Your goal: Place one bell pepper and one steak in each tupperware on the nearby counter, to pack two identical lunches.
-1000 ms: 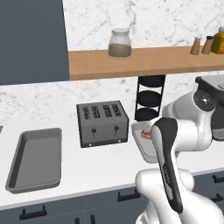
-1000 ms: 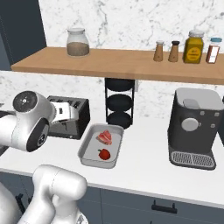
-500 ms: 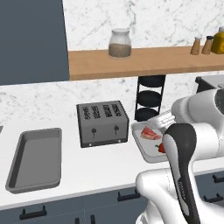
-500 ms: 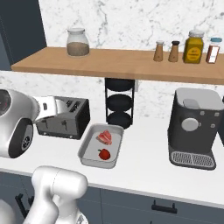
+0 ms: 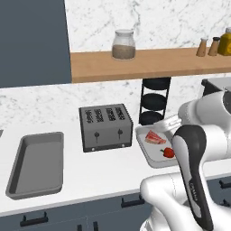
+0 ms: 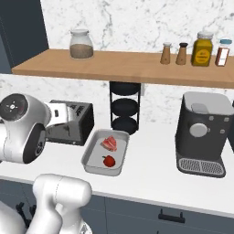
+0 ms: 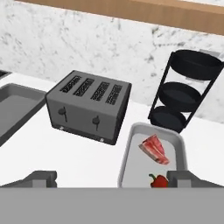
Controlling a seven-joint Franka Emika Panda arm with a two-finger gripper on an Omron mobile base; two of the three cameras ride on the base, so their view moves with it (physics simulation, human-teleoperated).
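On the white counter (image 5: 113, 173) sit two grey tupperware trays. The right tupperware (image 5: 149, 155) (image 6: 93, 157) (image 7: 127, 157) holds a steak (image 5: 154, 136) (image 6: 109, 143) (image 7: 154, 148) and a red bell pepper (image 5: 168, 152) (image 6: 108, 161) (image 7: 158, 180). The left tupperware (image 5: 36, 164) (image 7: 15, 105) has nothing in it. My gripper (image 7: 113, 179) hangs open and empty over the counter, back from the toaster and the right tupperware, its fingertips (image 7: 41, 178) wide apart.
A dark four-slot toaster (image 5: 106, 127) (image 7: 89, 105) stands between the two trays. Behind the right tray is a black tiered rack (image 6: 124, 107) (image 7: 186, 87). A coffee machine (image 6: 201, 132) is at the right. The wooden shelf (image 6: 128, 64) above carries jars and shakers.
My arm has swung, and its forearm has moved aside in the left base view, uncovering the right tupperware with its steak and pepper. The jaws stayed open. Nothing on the counter moved.
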